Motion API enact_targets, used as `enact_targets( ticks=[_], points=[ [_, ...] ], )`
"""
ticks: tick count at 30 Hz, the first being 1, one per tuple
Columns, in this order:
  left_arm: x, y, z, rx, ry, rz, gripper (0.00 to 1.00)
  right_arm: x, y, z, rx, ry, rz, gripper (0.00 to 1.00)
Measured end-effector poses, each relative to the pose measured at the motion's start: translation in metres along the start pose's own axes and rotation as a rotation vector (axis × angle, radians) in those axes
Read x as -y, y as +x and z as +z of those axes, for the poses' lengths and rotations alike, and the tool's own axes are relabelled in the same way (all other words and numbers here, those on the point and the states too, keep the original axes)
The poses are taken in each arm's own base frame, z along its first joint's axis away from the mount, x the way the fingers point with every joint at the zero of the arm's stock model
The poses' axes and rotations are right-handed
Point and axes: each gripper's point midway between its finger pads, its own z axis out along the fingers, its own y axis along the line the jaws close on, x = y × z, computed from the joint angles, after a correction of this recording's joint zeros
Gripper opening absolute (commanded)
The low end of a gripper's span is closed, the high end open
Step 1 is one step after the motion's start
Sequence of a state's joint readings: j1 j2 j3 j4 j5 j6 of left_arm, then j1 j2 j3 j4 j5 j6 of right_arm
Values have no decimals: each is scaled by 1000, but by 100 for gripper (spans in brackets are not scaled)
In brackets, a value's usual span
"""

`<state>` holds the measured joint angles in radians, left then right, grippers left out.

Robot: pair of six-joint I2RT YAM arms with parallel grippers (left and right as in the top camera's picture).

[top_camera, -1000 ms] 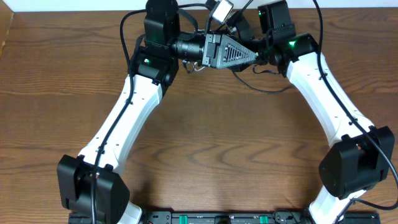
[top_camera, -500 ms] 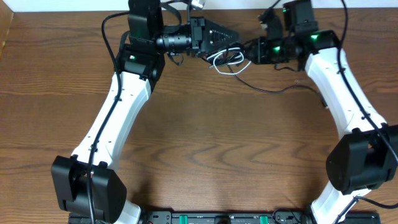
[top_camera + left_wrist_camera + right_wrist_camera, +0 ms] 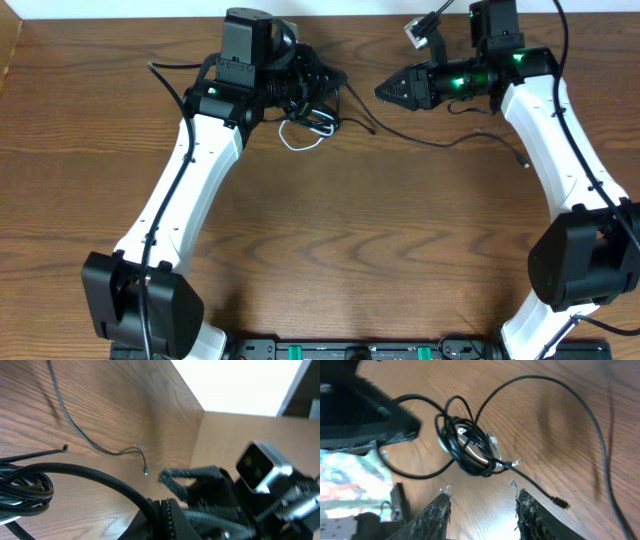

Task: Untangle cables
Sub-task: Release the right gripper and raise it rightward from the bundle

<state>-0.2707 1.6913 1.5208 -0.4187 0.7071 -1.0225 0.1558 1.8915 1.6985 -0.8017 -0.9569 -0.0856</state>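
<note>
The cables form a tangled coil [image 3: 312, 118] of black cords with a white loop [image 3: 297, 140], hanging above the wooden table just under my left gripper [image 3: 325, 88]. That gripper is shut on a black cable [image 3: 100, 477] leading out of the coil [image 3: 22, 490]. One long thin black cable [image 3: 440, 143] trails right to a small plug [image 3: 520, 160]. My right gripper [image 3: 385, 91] points left at the coil from a short gap. In the right wrist view it [image 3: 481, 489] stands open and empty, with the coil [image 3: 470, 445] ahead of it and a plug end [image 3: 561, 504] beside its right finger.
The table's far edge [image 3: 340, 14] meets a white wall just behind both grippers. A black rail [image 3: 360, 350] with the arm bases runs along the front edge. The right arm's camera [image 3: 262, 467] sits close to my right gripper.
My right gripper has opened and pulled back to the right, away from the coil. My left gripper, still shut, has swung left and downward with the coil, which now hangs above the table.
</note>
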Motion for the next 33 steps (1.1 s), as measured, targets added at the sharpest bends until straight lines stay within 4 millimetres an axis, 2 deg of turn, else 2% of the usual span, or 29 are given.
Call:
enact_targets(
  ticks=[3,6,12,20,23,27,29,33],
  points=[
    [-2,-5,0,27,-13,-37,7,-6,1,-1,0,-36,-11,48],
    [-4,-7,0,44,-21,-79,7,-21,0,2,3,-107,-59,51],
    [-5,-9,0,57,-23,-184,7,-52,4,19,-14,-207,-164,53],
    [-3,-6,0,37,-12,-336,7,-57,7,46,-46,-128,-266,52],
    [-1,-3,0,20,-6,-367,7,-62,5,61,-51,-85,-322,44],
    [0,-2,-1,9,2,-394,7,-62,4,77,-59,-3,-329,11],
    [0,-3,-2,11,4,-399,7,-60,3,79,-56,21,-311,3],
    [-3,-6,-4,17,-1,-409,7,-57,1,78,-49,43,-255,1]
  ],
)
